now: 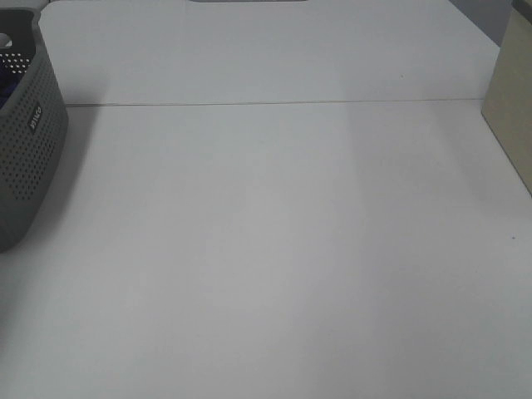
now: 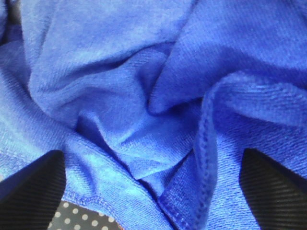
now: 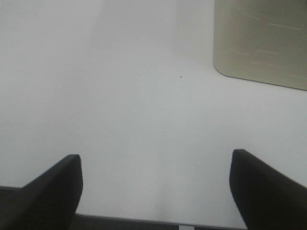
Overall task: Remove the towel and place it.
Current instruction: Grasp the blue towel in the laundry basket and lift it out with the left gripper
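Observation:
The deep blue towel (image 2: 144, 86) lies crumpled and fills the left wrist view, with a stitched hem running through its folds. A sliver of it shows inside the grey perforated basket (image 1: 29, 141) at the left edge of the exterior view. My left gripper (image 2: 153, 191) is open, with its black fingertips (image 2: 33, 189) spread wide just above the towel folds. A bit of the basket's dotted wall (image 2: 79, 220) shows below the cloth. My right gripper (image 3: 156, 191) is open and empty over the bare white table (image 3: 120, 96). Neither arm shows in the exterior view.
A beige box (image 1: 511, 108) stands at the right edge of the table; it also shows in the right wrist view (image 3: 261, 40). A seam (image 1: 274, 103) crosses the white tabletop at the far side.

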Tool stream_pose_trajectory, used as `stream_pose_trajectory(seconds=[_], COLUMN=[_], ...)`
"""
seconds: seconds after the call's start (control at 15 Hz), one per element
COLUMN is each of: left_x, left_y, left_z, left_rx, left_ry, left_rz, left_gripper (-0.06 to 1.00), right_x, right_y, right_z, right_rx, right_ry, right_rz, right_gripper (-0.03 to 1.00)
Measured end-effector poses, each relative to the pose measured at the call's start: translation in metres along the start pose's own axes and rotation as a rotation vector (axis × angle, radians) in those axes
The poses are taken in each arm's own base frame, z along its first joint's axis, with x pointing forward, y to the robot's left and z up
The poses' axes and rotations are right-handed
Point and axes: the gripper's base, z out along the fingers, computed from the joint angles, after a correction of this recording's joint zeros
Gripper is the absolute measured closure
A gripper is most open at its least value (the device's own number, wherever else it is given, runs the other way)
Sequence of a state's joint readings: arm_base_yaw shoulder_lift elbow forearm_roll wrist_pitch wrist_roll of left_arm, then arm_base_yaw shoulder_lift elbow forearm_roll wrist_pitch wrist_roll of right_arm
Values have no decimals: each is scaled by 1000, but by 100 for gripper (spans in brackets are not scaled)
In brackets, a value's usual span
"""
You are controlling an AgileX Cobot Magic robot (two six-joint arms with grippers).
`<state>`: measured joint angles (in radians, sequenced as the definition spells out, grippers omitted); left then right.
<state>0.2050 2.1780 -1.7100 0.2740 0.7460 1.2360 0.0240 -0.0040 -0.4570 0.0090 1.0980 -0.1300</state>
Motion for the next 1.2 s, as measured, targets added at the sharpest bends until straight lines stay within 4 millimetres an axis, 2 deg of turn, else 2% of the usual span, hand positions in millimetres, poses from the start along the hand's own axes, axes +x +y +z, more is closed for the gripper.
stream_pose_trajectory(seconds=[0.13, 0.2, 0.53, 0.73, 1.0, 1.2], left_x=[0, 0, -4, -2, -1, -3], left_y=[0, -1, -4, -9, -11, -7], left_z=[0, 0, -1, -1, -1, -2], left_rx=[4, 5, 33, 98, 120, 69], left_ry=[1, 1, 6, 29, 37, 27], left_rz=[1, 1, 10, 10, 10, 21], left_gripper=[7, 14, 68, 93, 94, 94], right_x=[0, 0, 0, 0, 0, 0], right_y=[0, 0, 0, 0, 0, 0], right_z=[0, 0, 0, 0, 0, 0], right_rx=[0, 0, 0, 0, 0, 0], right_ry=[0, 0, 0, 0, 0, 0], right_rz=[0, 0, 0, 0, 0, 0], right_gripper=[13, 13, 13, 13, 13, 13])
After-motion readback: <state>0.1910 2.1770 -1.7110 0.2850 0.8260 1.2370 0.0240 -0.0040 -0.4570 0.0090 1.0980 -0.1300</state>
